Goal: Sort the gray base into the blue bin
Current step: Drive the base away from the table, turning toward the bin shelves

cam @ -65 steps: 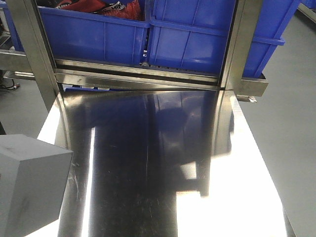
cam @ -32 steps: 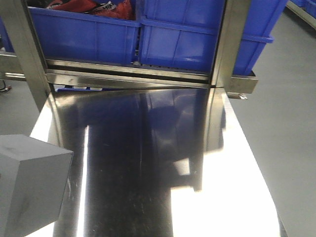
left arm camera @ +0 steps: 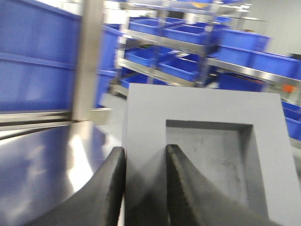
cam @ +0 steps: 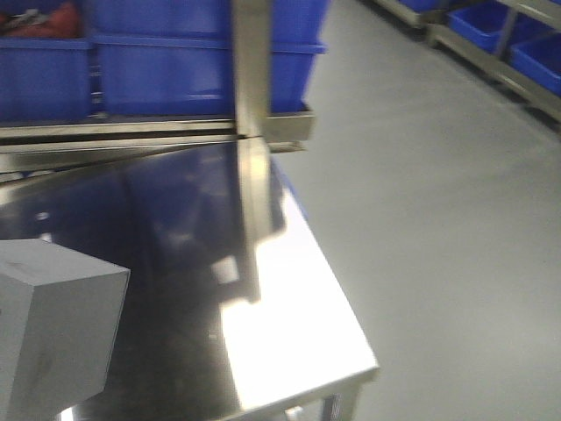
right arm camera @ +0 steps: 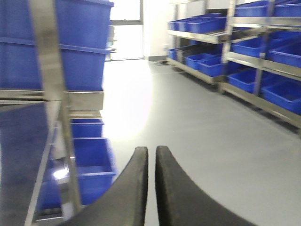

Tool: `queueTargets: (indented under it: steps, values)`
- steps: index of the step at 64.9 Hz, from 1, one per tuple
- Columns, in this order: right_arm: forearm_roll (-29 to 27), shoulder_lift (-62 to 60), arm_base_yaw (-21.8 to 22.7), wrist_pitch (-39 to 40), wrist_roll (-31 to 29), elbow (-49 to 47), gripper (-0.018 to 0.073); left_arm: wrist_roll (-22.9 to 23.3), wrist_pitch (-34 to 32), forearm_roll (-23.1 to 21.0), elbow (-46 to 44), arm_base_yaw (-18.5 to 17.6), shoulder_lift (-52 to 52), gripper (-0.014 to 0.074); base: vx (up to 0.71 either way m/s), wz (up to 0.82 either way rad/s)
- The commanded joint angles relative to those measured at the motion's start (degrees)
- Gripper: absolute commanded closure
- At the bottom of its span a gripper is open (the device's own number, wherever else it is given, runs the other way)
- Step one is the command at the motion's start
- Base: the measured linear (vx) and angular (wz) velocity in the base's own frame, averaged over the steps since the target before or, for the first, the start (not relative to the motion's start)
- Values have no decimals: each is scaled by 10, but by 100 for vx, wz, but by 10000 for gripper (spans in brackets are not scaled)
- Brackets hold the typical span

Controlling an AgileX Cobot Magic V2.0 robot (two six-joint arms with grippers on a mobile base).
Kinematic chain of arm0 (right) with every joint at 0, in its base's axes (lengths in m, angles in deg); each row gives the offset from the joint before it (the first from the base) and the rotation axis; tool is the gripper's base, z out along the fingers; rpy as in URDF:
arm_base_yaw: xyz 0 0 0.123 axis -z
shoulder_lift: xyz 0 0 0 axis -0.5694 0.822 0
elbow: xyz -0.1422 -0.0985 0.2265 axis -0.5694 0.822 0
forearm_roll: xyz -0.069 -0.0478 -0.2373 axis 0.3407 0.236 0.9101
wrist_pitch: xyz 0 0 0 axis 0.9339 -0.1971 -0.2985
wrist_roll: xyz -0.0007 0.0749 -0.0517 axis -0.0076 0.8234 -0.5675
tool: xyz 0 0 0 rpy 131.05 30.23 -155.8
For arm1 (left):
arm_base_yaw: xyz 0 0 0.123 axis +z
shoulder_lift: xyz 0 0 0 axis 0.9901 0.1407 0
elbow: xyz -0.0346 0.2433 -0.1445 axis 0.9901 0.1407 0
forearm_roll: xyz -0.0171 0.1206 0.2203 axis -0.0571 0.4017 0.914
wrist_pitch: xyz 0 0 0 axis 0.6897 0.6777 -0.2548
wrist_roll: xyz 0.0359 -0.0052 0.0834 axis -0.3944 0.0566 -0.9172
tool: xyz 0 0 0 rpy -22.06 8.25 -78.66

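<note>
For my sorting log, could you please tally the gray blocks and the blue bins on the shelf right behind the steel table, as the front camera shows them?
Gray base: 1
Blue bins: 3
Total: 4

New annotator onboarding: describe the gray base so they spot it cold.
Find the shiny steel table before the blue bins; the gray base is at the front view's lower left, over the table's near side. It is the only matte gray block, with a square recess in one face, and the left pincer clamps its wall.
</note>
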State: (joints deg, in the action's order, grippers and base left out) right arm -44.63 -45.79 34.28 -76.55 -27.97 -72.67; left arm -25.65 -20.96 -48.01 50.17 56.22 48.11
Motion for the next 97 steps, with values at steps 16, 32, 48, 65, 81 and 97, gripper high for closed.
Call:
queueTargets:
  steps: [16, 32, 48, 65, 81, 97]
  values:
    - [4, -5, 2, 46, -4, -2, 564, 2, -62, -8, -16, -4, 6, 589, -11, -81]
    - [4, -5, 2, 46, -4, -2, 564, 2, -62, -8, -16, -4, 6, 589, -9, -69]
    - [4, -5, 2, 46, -4, -2, 564, 2, -62, -8, -16, -4, 6, 589, -4, -55]
    - [4, -5, 2, 46, -4, -2, 564, 2, -62, -8, -16, -4, 6, 589, 0, -42]
    - [4, -5, 2, 46, -4, -2, 564, 2, -62, -8, -16, -4, 6, 589, 3, -41]
    - [4, -5, 2, 46, -4, -2, 564, 2, -62, -8, -16, -4, 6, 589, 7, -54]
